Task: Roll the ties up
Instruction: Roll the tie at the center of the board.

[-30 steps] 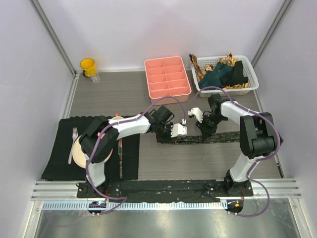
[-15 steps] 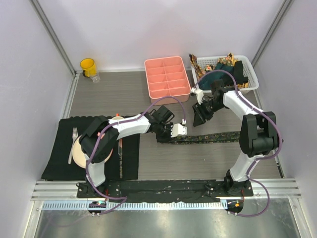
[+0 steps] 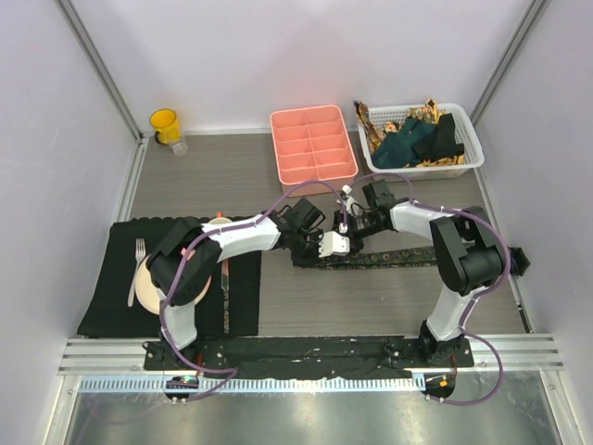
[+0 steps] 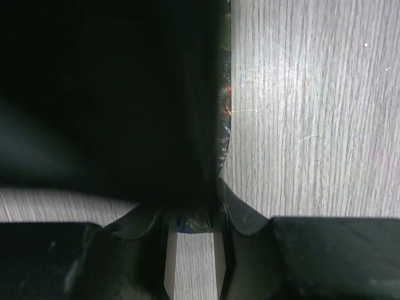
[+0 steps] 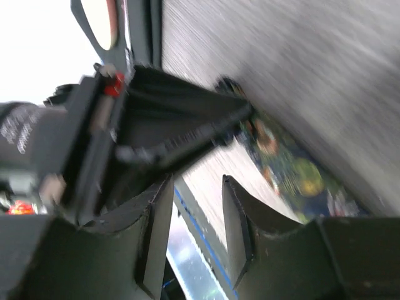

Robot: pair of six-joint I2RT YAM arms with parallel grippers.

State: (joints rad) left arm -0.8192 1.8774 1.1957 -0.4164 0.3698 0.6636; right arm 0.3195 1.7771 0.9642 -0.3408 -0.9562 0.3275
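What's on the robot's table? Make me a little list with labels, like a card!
Tie laid out: dark patterned tie, stretched out flat
Left end effector: seems to pinch one end of that tie
Right end effector: open, holding nothing, close to the left one
More ties: heaped in the white basket
Other things: pink tray, yellow cup, black placemat with plate and fork

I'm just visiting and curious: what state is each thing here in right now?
Tie, laid out along the table, one end pinched.
Left gripper, shut on the tie.
Right gripper, open, holding nothing.
Basket, heaped with ties.
Tray, empty.
Mug, upright.
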